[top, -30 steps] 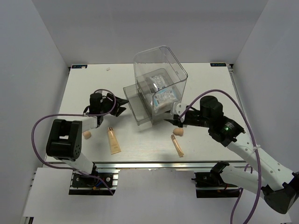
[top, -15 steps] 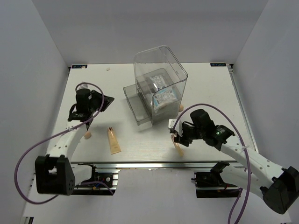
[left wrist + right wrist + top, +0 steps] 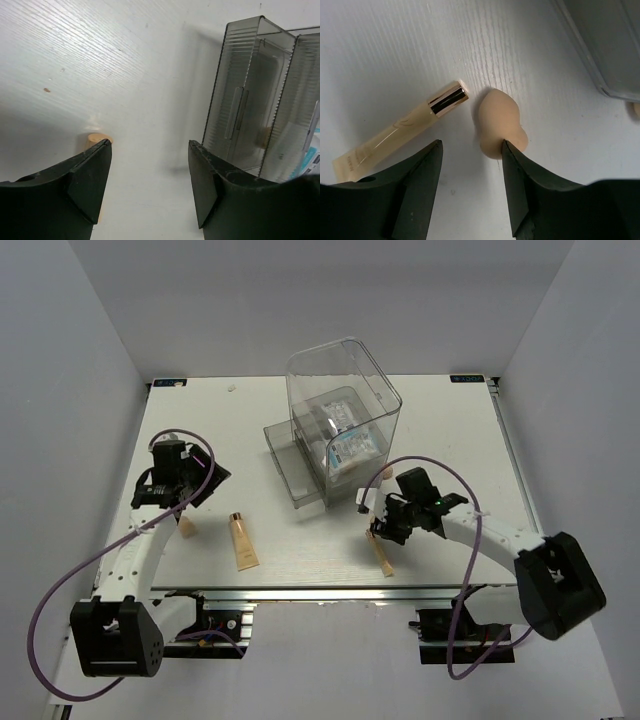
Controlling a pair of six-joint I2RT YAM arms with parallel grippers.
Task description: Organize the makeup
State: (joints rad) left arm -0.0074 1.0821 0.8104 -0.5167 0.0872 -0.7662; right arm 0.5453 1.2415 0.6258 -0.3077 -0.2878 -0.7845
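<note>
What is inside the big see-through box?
White-and-blue packets lie inside the clear box. Whatever is beneath the top packets is covered, so how many there are cannot be told.

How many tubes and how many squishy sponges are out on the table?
Tubes: 2
Sponges: 3
Total: 5
</note>
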